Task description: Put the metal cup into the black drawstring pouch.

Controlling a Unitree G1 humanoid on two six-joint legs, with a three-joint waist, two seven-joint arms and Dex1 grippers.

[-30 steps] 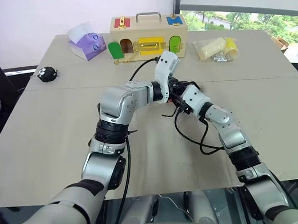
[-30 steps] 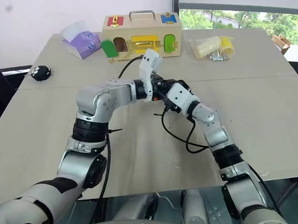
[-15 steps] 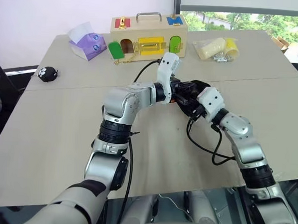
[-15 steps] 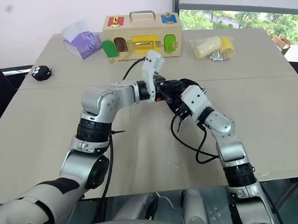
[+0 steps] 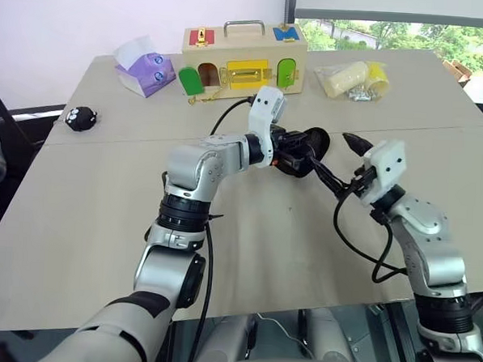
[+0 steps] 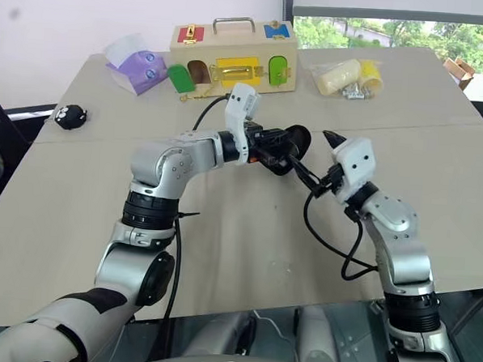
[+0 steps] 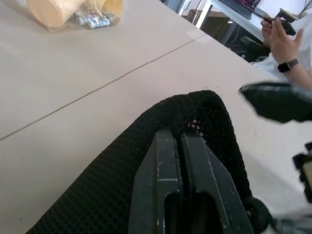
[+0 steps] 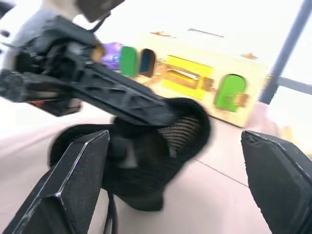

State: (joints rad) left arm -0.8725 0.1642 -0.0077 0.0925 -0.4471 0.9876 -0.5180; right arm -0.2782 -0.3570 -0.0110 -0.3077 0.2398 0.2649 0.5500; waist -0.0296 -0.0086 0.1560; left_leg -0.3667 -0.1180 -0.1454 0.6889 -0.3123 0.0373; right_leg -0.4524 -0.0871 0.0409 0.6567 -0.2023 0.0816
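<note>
A wooden lock box [image 5: 242, 54] with coloured doors stands by the desk's [image 5: 85, 221] far edge, between a purple tissue pack [image 5: 144, 68] and a clear bag of yellow items [image 5: 351, 78]. A small black fuzzy ball [image 5: 81, 118] lies near the left edge.

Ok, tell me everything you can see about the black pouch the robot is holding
The black pouch is a soft bag of dark mesh-like fabric, matte, with a rounded end. It is held up above the tan table, near its middle, by the left gripper, whose two black fingers are shut together on the cloth. The fabric bulges and sags around them. The right gripper stands open just beside it, apart from the fabric. Whether anything lies inside cannot be seen, and a black cord hangs below the pouch.
</note>
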